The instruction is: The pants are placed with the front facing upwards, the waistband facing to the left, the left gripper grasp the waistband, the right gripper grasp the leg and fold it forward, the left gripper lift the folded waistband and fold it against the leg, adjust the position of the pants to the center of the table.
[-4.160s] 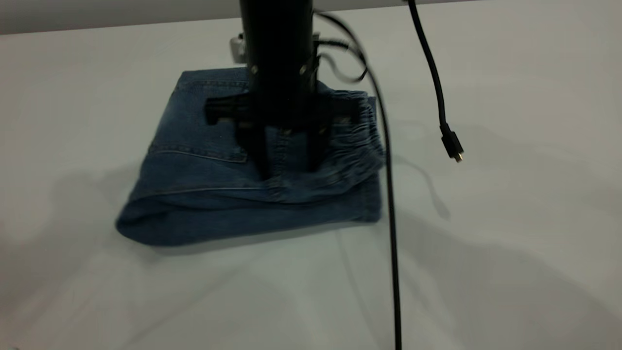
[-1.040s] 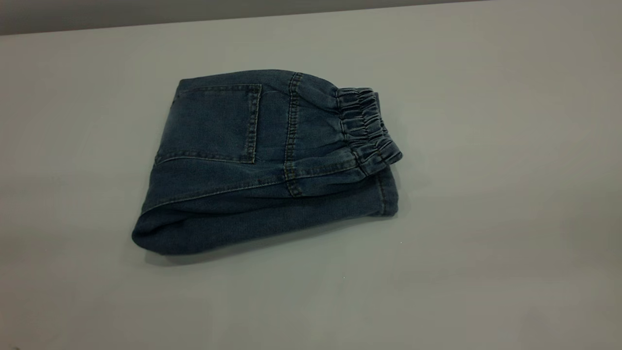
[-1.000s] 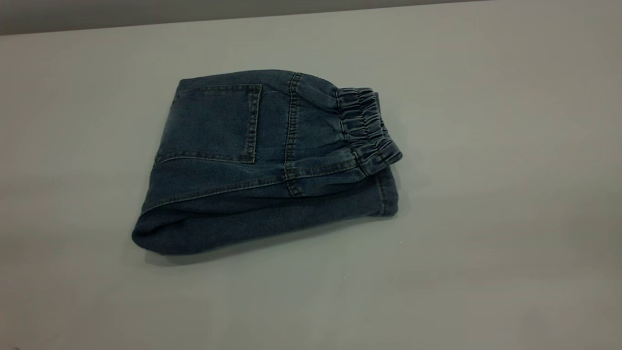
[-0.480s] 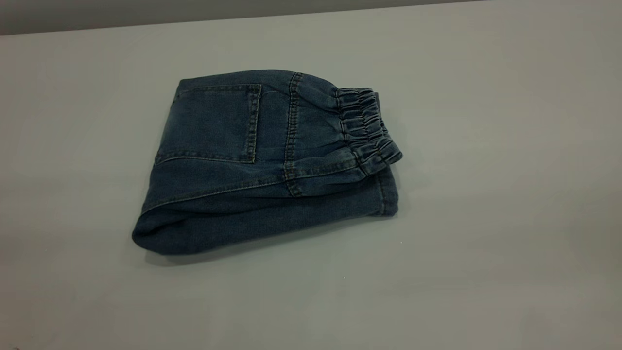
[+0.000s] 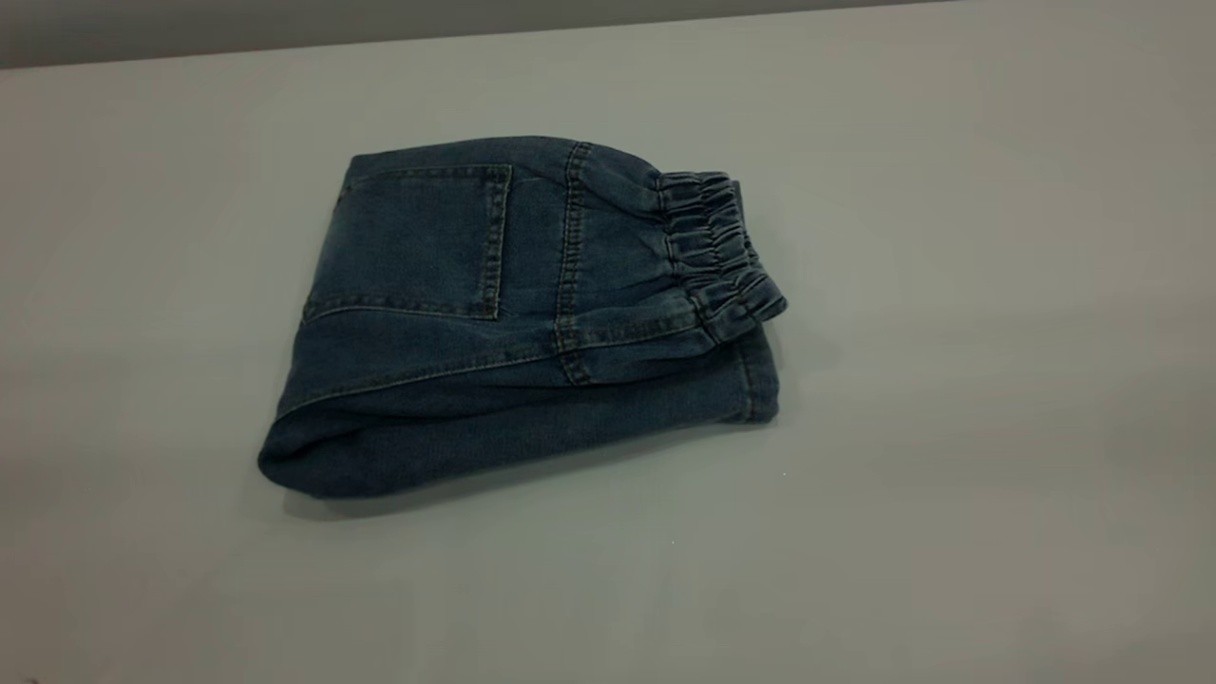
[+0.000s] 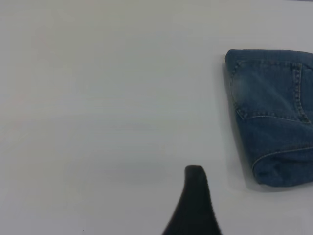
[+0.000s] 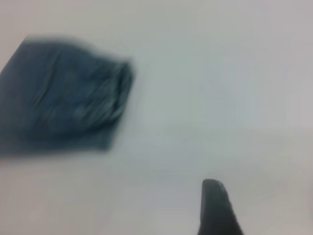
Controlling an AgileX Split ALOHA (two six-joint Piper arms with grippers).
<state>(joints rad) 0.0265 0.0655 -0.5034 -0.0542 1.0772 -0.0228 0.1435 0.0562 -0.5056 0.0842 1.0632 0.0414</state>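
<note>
The blue denim knee-length pants (image 5: pixel 518 318) lie folded into a compact bundle on the large, smooth pale grey table (image 5: pixel 950 380), nothing touching them. On top of the bundle sits a stitched patch pocket (image 5: pixel 418 242), and beside it a vertical seam in orange thread (image 5: pixel 568 256). The gathered, ruched elastic waistband (image 5: pixel 717 252) forms the bundle's right end in the exterior view, resting on the layer beneath. That lower layer shows a stitched hem cuff (image 5: pixel 755 380) just under the waistband, while the rounded fold (image 5: pixel 313 456) closes the bundle's opposite, near-left corner. Whether the cuff belongs to the printed leg cannot be told; no print shows.

Neither arm appears over the pants in the exterior view. From the left wrist camera, only 1 dark fingertip of the left gripper (image 6: pixel 195 196) is visible, hanging above bare table well apart from the pants' pocket end (image 6: pixel 274 112); open or closed, cannot tell. The right gripper (image 7: pixel 215 205) likewise shows 1 dark fingertip, well apart from the pants' waistband end (image 7: pixel 68 93), and its state cannot be told either.
</note>
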